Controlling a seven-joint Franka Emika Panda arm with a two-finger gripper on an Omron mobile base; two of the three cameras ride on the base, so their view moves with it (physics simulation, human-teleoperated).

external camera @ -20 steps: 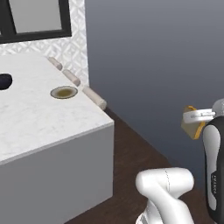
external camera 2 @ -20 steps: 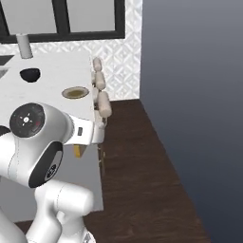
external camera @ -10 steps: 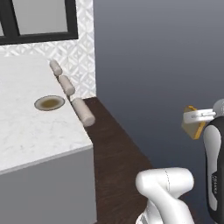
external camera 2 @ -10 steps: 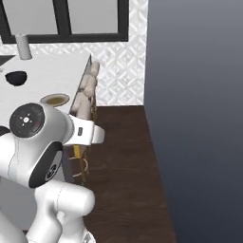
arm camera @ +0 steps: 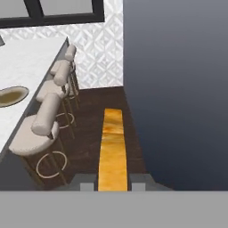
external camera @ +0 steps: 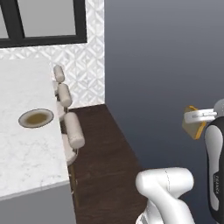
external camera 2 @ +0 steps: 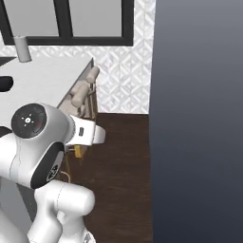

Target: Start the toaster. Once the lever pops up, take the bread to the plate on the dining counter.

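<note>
Fingers (arm camera: 112,183) pinch bread (arm camera: 112,147) over open floor (arm camera: 95,133), seemingly beside stools (arm camera: 42,129).

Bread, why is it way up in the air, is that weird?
Nothing is broken or spilled. The bread is pinched edge-on in the gripper, out over the dark floor beside the stools. The plate sits bare on the dining counter.

Home kitchen: marble dining counter (external camera: 26,166), bar stools (arm camera: 42,129).
</note>
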